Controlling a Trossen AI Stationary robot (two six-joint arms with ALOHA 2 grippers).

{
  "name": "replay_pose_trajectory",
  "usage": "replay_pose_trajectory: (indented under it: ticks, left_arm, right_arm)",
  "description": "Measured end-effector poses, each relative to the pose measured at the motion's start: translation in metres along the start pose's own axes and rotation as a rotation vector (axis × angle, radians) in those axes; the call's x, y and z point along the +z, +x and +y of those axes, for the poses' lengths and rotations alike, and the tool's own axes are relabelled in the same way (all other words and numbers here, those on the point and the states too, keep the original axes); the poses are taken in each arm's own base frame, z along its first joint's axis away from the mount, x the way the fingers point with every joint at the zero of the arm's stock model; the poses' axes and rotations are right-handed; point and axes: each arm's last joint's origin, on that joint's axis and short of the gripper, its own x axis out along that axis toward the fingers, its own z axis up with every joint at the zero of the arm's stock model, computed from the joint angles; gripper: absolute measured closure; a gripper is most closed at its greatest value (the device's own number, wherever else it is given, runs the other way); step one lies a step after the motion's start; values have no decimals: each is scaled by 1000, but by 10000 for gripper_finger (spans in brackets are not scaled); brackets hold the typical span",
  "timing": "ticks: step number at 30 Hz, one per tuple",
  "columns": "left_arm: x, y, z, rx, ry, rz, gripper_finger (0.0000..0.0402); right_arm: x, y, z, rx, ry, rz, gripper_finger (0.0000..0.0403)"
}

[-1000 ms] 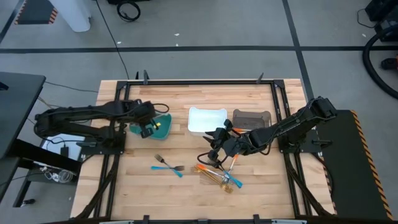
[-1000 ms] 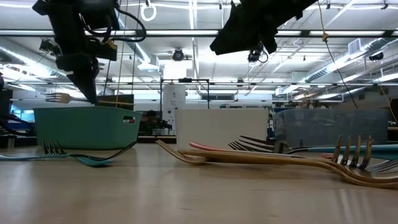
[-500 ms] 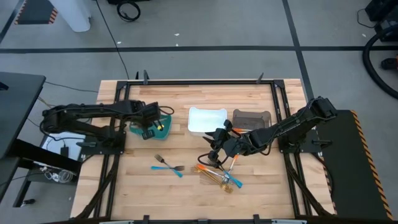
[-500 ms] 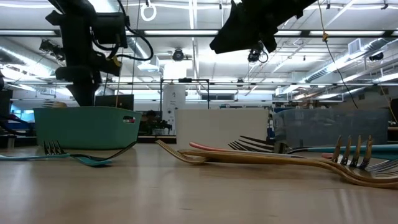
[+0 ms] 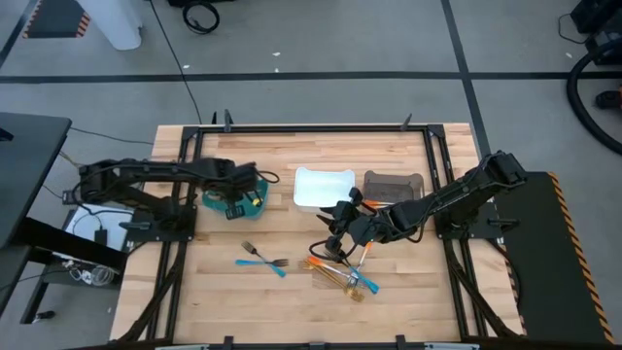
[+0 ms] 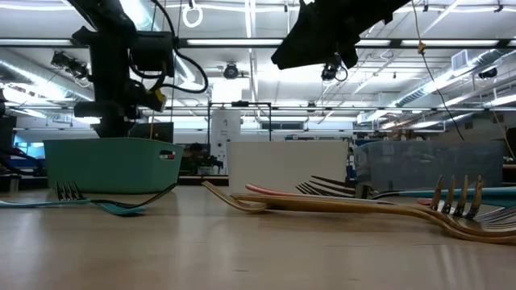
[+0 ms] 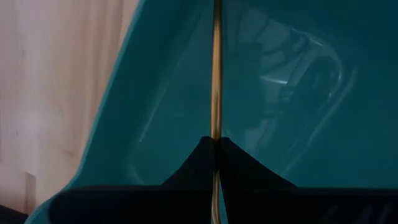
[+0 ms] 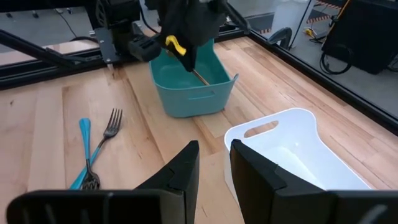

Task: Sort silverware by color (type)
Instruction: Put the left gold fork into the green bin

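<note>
You have the left claw (image 8: 185, 57) down inside the teal bin (image 8: 189, 84), pinched tight on a thin tan-handled utensil (image 7: 216, 74) whose shaft runs straight out ahead of the fingertips toward the bin floor. Let it go low, with the utensil's whole length inside the walls, then lift straight up so the fingers don't hook the rim. The white bin (image 5: 324, 187) and the grey bin (image 5: 394, 184) sit beyond the teal one, toward your right arm. Your right claw (image 5: 336, 239) hovers part open and empty high above the pile of forks (image 5: 342, 273), with the blue pair of forks (image 5: 262, 259) lying apart from that pile, toward the left arm.

Against a second back: the left arm has stretched farther over the teal bin and dropped, and the utensil that showed above the rim is now hidden below it. The right arm hasn't budged.
</note>
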Motion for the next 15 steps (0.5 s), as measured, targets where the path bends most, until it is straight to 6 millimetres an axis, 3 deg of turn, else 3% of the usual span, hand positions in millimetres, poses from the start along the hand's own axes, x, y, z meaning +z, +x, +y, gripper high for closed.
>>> replay_pose_trajectory:
  ticks: [15]
  left_arm:
    - [7,26,-5,-30,21,106,386]
  right_arm:
    - [0,0,1,11,4,-2,305]
